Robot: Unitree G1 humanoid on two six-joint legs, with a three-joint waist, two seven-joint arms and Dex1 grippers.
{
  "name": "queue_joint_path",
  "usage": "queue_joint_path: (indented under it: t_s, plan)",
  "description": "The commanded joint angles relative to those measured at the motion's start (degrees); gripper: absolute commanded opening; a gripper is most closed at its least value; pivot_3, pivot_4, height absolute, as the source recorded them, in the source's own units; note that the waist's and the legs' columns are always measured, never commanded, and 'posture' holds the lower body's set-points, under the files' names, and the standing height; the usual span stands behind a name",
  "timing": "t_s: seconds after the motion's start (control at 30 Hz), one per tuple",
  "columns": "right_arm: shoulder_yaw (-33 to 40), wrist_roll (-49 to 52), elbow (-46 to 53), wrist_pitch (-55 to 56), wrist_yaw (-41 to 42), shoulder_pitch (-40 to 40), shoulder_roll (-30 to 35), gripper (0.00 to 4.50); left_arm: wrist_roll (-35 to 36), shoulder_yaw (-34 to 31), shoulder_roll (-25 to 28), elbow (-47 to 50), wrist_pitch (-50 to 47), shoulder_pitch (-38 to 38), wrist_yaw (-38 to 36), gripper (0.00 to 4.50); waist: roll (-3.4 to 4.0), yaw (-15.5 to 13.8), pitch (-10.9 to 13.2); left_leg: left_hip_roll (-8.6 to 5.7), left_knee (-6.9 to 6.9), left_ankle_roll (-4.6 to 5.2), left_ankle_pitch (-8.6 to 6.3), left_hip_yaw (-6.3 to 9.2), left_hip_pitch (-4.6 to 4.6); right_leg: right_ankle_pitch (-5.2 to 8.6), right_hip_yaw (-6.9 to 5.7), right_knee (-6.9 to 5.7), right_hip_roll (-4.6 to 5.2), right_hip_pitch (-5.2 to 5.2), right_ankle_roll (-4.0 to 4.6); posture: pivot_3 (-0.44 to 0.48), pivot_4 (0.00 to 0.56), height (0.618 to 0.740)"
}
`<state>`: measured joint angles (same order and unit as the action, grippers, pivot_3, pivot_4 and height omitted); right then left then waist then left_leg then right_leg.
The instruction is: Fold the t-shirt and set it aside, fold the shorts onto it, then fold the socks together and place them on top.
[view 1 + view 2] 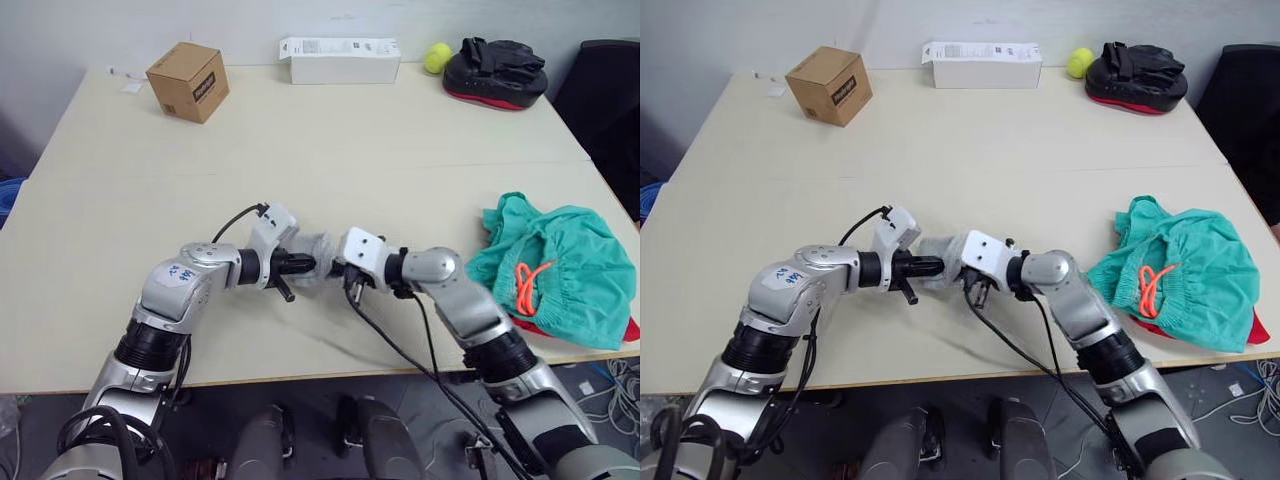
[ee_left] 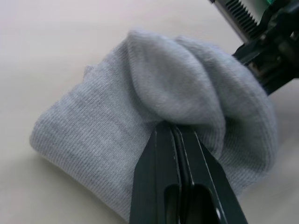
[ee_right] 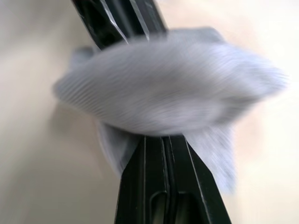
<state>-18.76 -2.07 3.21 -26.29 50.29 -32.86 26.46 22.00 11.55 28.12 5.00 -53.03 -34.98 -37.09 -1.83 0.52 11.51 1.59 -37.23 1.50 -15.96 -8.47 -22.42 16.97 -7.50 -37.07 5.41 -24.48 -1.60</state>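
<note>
Both pincers meet low over the near tabletop (image 1: 330, 160), left pincer (image 1: 305, 265) and right pincer (image 1: 338, 268) each clamped on the socks (image 2: 154, 107). Shorts (image 1: 560, 270) lie right, covering the t-shirt (image 1: 632, 328). Risk: opposing pulls could unroll the bundle; either pinch looks shallow.

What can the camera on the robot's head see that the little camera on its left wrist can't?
The left eye view takes in the table, the teal shorts lying on the red t-shirt, a cardboard box, a white box and a yellow ball. The left wrist view gives the socks' knit up close, pinched in the left claw. Both show the socks and the right claw.
</note>
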Motion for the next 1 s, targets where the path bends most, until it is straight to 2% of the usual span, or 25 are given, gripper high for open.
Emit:
queue_joint_path:
  t_s: [0.03,0.17,0.27,0.37,0.53,0.7,0.83,1.0]
  plan:
    - [6.13,3.48,5.64,-4.04,1.97,-0.58,4.44,0.0,-1.4,0.83,-0.67,-0.7,0.86,-0.78,-0.15,0.04,0.01,-0.36,0.0,0.0,0.0,0.02,0.0,0.0,-0.01,0.0,-0.01,0.02,0.0,0.0,0.0,0.0,0.15,0.74]
    - [8.5,7.66,8.15,-9.69,2.23,-4.96,4.09,0.0,-2.37,1.36,-1.84,-1.75,1.6,-1.02,0.14,0.04,0.03,-0.06,0.02,0.04,0.05,0.02,0.02,-0.02,0.01,0.0,-0.02,0.05,-0.03,-0.01,0.0,0.0,0.15,0.74]
    - [8.37,10.04,8.23,-13.07,0.28,-7.78,0.14,0.0,-3.21,1.21,-2.36,-2.47,2.06,-0.94,0.09,0.04,0.04,-0.05,0.02,0.09,0.11,-0.08,0.11,-0.02,0.03,0.0,-0.08,0.0,-0.07,-0.04,0.01,0.0,0.15,0.74]
    - [4.75,9.58,7.33,-14.08,-2.21,-9.36,-4.8,0.0,-3.61,0.89,-2.52,-2.3,2.3,-0.64,-0.01,0.04,0.04,-0.2,0.02,0.09,0.13,-0.1,0.14,0.02,0.03,0.0,-0.12,-0.01,-0.07,-0.04,0.01,0.0,0.15,0.74]
    - [-1.49,4.68,1.18,-9.14,-5.12,-6.47,-6.19,0.0,-2.03,-2.14,-2.07,0.07,0.78,-0.73,0.28,0.04,0.03,-0.41,0.02,0.01,0.07,0.06,0.06,0.02,-0.02,-0.01,-0.11,0.04,0.01,-0.01,0.0,0.0,0.15,0.74]
    - [-2.43,3.08,-0.22,-6.72,-5.32,-3.23,-4.64,0.0,2.37,-7.79,-1.34,3.49,-2.7,-1.07,-0.37,0.04,0.03,-0.21,0.02,-0.05,0.04,0.16,0.05,0.01,-0.15,-0.04,-0.11,0.12,0.05,-0.05,-0.06,0.0,0.15,0.74]
    - [-2.39,2.62,-0.52,-5.63,-5.62,-1.95,-4.52,0.0,-2.07,-5.41,-1.8,-1.75,1.74,-1.61,1.26,0.04,0.03,-0.2,0.02,-0.01,0.09,0.07,0.09,0.01,-0.02,-0.04,-0.11,0.07,0.0,-0.01,-0.06,0.0,0.15,0.74]
    - [-1.54,2.63,0.14,-5.42,-6.23,-0.89,-4.53,0.0,-8.57,1.53,-2.89,-10.76,9.34,-1.76,0.02,0.04,0.02,-0.44,0.01,-0.01,0.05,0.07,0.11,0.01,0.0,-0.04,-0.1,0.05,0.01,0.04,-0.06,0.0,0.15,0.74]
